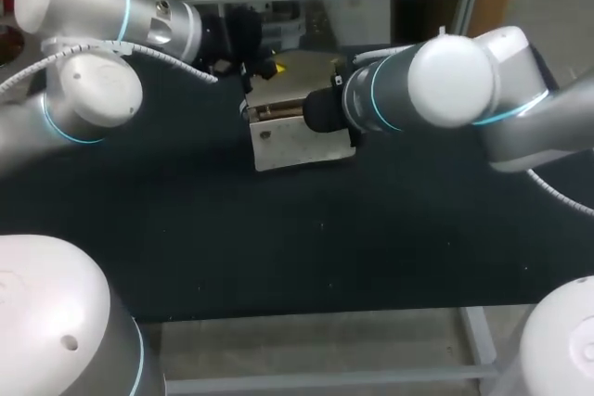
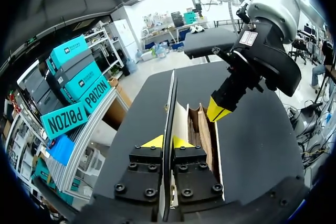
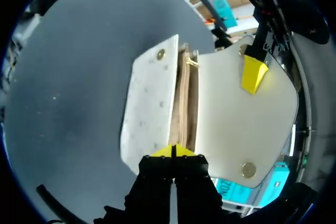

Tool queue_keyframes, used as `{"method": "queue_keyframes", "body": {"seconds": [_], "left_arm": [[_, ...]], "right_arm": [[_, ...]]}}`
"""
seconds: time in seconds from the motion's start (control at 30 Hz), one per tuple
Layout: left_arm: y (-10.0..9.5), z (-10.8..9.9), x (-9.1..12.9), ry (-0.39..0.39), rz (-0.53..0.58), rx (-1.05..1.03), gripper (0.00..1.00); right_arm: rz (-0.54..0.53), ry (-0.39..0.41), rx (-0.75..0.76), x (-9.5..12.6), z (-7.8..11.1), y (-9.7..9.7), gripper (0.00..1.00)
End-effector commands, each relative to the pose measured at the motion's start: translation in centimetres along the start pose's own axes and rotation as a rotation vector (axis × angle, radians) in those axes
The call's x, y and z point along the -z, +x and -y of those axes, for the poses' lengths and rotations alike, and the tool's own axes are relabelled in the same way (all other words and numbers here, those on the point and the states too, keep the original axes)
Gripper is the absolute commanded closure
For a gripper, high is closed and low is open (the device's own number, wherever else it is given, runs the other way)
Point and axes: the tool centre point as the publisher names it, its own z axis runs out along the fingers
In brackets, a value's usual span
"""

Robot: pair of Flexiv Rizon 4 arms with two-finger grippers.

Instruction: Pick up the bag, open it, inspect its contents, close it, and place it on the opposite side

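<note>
The white bag (image 1: 290, 144) is standing on the black table (image 1: 278, 257), toward its far middle, mouth gaping. The left gripper (image 2: 167, 143) is pinching its raised flap (image 2: 169, 114) — the right gripper (image 3: 173, 151) is clamping the bag's end wall.

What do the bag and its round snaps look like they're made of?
The bag looks like white leather or imitation leather, matte and faintly speckled, with a tan lining. The snaps look like brass-coloured metal: round, gold-toned and shiny.
</note>
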Motion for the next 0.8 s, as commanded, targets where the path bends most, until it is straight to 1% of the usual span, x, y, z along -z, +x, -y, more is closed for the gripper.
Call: {"method": "queue_keyframes", "body": {"seconds": [0.03, 0.17, 0.43, 0.5, 0.63, 0.8], "left_arm": [[0.0, 0.1, -0.1, -0.004, -0.003, -0.003, 1.00], [0.0, 0.1, -0.1, -0.004, -0.011, -0.004, 1.00], [0.3, 0.3, -0.3, 0.003, -0.021, -0.012, 1.00], [0.3, 0.5, -0.3, 0.005, -0.019, -0.012, 1.00], [0.1, 0.6, -0.1, 0.015, -0.015, -0.008, 1.00], [0.0, 0.8, 0.1, 0.022, 0.001, -0.006, 1.00]], "right_arm": [[0.046, 0.003, 0.000, 0.6, 0.0, -0.7, 1.00], [0.076, 0.013, 0.002, 0.6, 0.0, -1.9, 1.00], [0.073, -0.003, -0.003, -1.6, -0.2, -3.0, 1.00], [0.053, -0.013, -0.002, -2.3, -0.4, -2.9, 1.00], [0.025, -0.019, -0.001, -3.2, -0.5, -2.1, 1.00], [0.001, -0.017, -0.009, -3.4, -0.1, -0.8, 1.00]]}}
